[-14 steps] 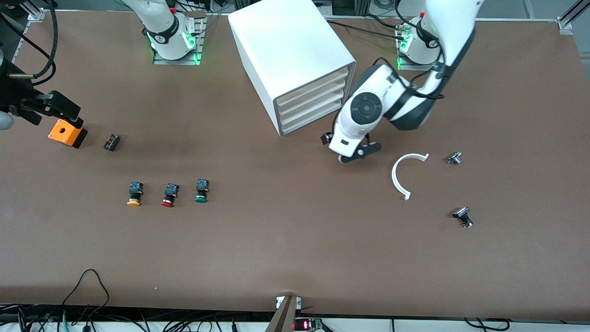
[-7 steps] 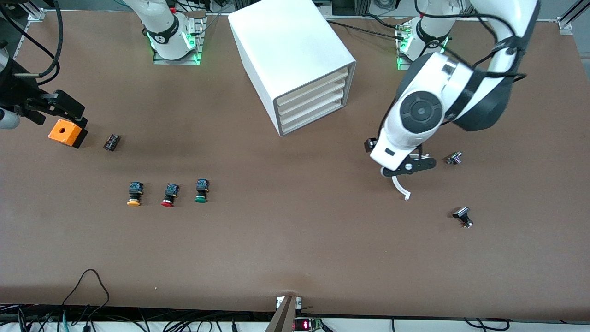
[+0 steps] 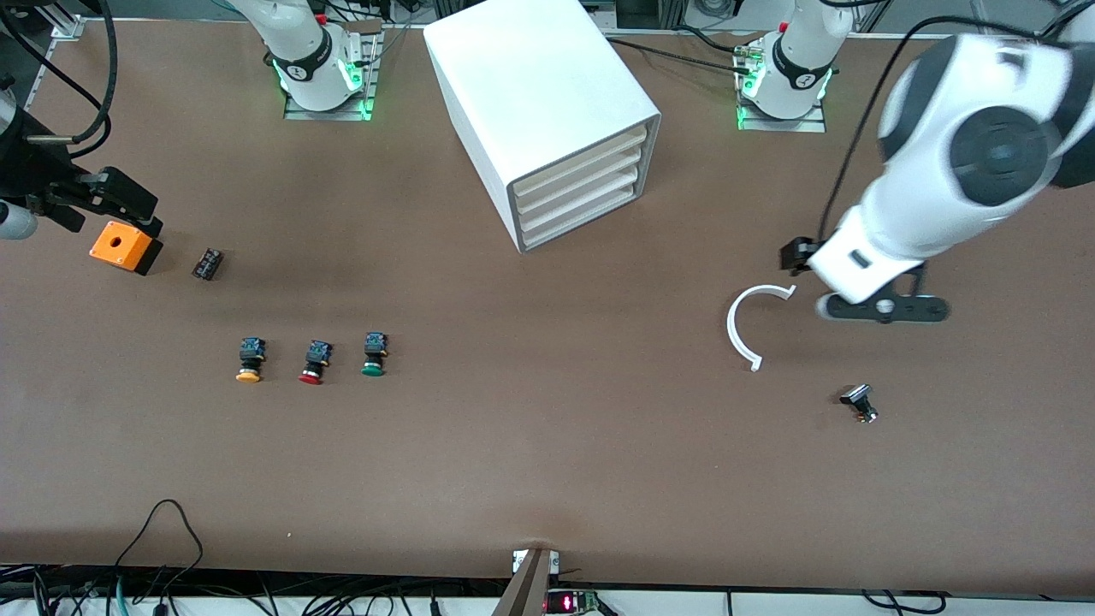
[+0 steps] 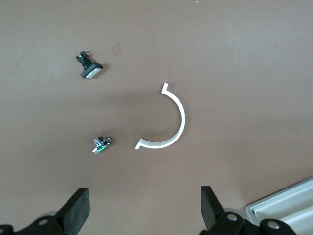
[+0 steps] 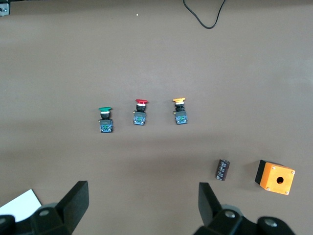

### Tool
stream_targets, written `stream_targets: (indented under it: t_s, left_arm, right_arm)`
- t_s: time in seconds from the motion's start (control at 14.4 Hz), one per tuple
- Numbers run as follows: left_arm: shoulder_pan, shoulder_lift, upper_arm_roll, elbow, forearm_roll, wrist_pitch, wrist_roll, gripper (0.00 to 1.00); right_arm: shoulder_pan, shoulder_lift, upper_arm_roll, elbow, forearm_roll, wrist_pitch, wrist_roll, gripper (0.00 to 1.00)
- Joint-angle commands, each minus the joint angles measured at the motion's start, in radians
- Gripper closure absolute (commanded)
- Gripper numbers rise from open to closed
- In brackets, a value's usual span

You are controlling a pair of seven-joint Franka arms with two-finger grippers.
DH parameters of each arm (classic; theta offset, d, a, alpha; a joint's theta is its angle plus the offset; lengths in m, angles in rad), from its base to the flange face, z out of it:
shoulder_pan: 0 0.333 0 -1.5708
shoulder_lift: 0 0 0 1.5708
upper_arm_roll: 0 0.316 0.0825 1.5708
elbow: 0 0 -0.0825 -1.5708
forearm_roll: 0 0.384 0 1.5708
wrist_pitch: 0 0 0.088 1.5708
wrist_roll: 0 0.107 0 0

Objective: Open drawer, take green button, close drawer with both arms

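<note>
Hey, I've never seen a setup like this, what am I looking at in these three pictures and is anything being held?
These are two white robot arms at a brown table, each ending in a black two-finger pincer. The large picture looks down from a high camera facing the robots; the other two come from cameras on each arm's wrist.

The left pincer hangs open over the table near a white curved piece, with two small metal parts beside it. The right pincer is open too, over the right arm's end of the table by an orange box and a small dark cylinder.

Three push buttons lie in a row: the green button, a red one and a yellow one. A white cabinet has four drawers, all shut, including the third drawer. Nothing is held.
</note>
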Motion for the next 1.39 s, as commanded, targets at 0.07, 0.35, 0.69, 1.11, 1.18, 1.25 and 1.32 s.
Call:
stream_targets:
  t_s: [0.07,0.35,0.69,1.11,1.18,1.25,1.32]
  left_arm:
    - [-0.015,-0.165,0.135,-0.131,-0.080,0.036,0.225,0.00]
    - [-0.038,-0.315,0.198,-0.349,-0.106,0.237,0.217,0.00]
    - [-0.041,-0.291,0.206,-0.283,-0.103,0.111,0.207,0.00]
    - [-0.043,-0.268,0.227,-0.268,-0.113,0.118,0.191,0.00]
    - [-0.045,-0.272,0.227,-0.269,-0.110,0.118,0.184,0.00]
    - [-0.045,-0.279,0.227,-0.272,-0.106,0.118,0.159,0.00]
    - [-0.046,-0.286,0.227,-0.275,-0.103,0.118,0.139,0.00]
  right_arm:
    - [-0.014,0.008,0.017,0.021,-0.007,-0.005,0.009,0.01]
    - [-0.014,0.008,0.017,0.027,-0.007,-0.006,0.005,0.01]
    - [-0.014,0.008,0.017,0.035,-0.007,-0.006,0.004,0.01]
    - [-0.014,0.008,0.015,0.035,-0.007,-0.006,-0.007,0.01]
    - [-0.014,0.008,0.015,0.036,-0.007,-0.008,-0.010,0.01]
    - [-0.014,0.008,0.014,0.036,-0.007,-0.008,-0.008,0.01]
    - [-0.016,0.008,0.014,0.036,-0.007,-0.008,-0.008,0.01]
